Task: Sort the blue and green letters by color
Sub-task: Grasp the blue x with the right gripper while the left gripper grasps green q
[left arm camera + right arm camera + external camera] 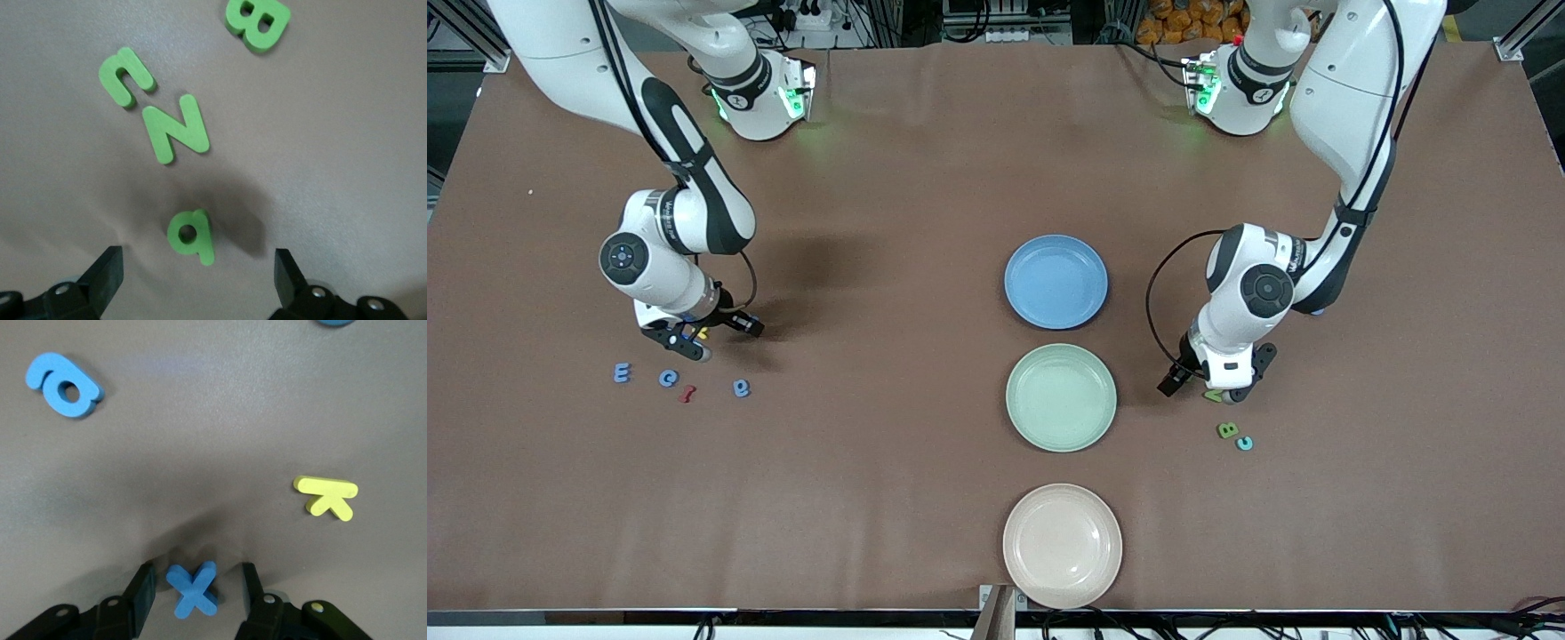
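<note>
Lowest in the front view sits a glossy round beige plate (1063, 545), with a pale green plate (1061, 397) above it at mid-frame. Level with that plate, toward the left arm's end, the left arm bends steeply down at the elbow. The left gripper (197, 263) hangs low over the table with its dark fingers (107, 273) spread wide either side of a flat matte green foam q (191, 235), not touching it. A green N (175, 129), a green hooked letter (125, 77) and a green B (1228, 430) lie nearby. At the right arm's end, the right arm folds down too. The right gripper (193, 577) has its fingers (143, 590) partly drawn in around a blue x (193, 589), with slim gaps on both sides. A yellow letter (327, 497) and a blue a (65, 385) lie close by. The blue plate (1056, 281) sits highest.
</note>
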